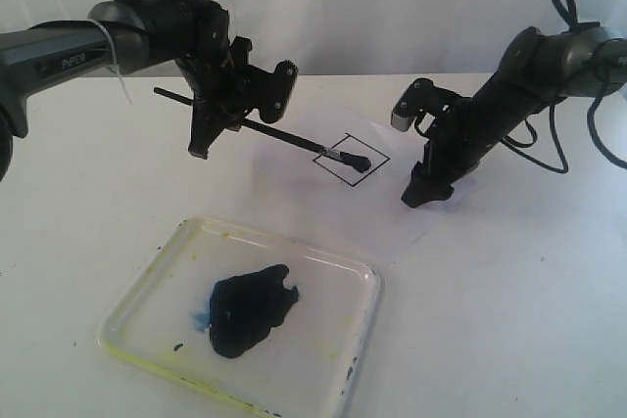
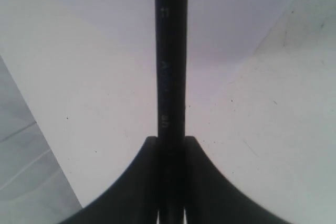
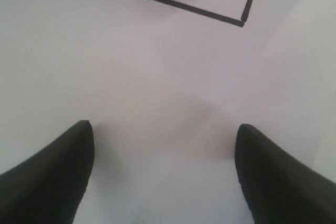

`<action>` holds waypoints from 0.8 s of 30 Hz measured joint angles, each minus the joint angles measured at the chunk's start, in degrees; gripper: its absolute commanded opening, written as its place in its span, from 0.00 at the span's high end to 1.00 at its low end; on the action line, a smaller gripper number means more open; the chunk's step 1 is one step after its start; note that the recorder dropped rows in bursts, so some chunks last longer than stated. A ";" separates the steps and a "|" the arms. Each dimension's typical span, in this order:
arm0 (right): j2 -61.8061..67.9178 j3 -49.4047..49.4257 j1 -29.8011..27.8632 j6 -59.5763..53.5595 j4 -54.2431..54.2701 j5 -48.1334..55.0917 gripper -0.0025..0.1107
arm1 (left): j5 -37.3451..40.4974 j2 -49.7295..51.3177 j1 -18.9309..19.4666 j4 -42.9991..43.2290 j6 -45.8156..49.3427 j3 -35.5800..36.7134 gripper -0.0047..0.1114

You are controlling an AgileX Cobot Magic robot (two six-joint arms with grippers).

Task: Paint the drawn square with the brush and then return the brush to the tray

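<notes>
The brush [image 1: 284, 134] is a long dark stick held slanting by my left gripper [image 1: 217, 134], which is shut on its handle [image 2: 170, 51]. Its dark tip [image 1: 361, 163] rests inside the drawn square [image 1: 355, 144], a thin black outline on white paper. In the left wrist view, my left gripper [image 2: 170, 139] has both fingers pressed against the handle. My right gripper [image 1: 426, 193] is open, its fingertips above the paper just right of the square. The right wrist view shows my right gripper [image 3: 164, 127] empty, with the square's edge [image 3: 184, 6] beyond. The tray [image 1: 362, 281] lies at the front.
A dark blue-black paint puddle [image 1: 250, 308] sits in the middle of the tray, with small paint flecks near it. The white paper [image 1: 392, 222] lies on the white tabletop between the tray and the arms. Black cables hang behind the right arm [image 1: 549, 149].
</notes>
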 measured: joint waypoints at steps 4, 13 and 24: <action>0.00 0.00 0.13 -0.35 0.26 0.00 0.36 | 0.00 0.00 0.76 0.27 0.89 0.00 0.96; 0.24 0.00 0.22 -0.58 3.24 -0.54 0.36 | -1.03 0.00 5.14 0.51 4.70 0.00 0.96; 0.32 0.10 0.22 -1.91 3.94 -0.54 0.36 | -5.22 0.00 7.57 -10.06 18.34 0.00 0.96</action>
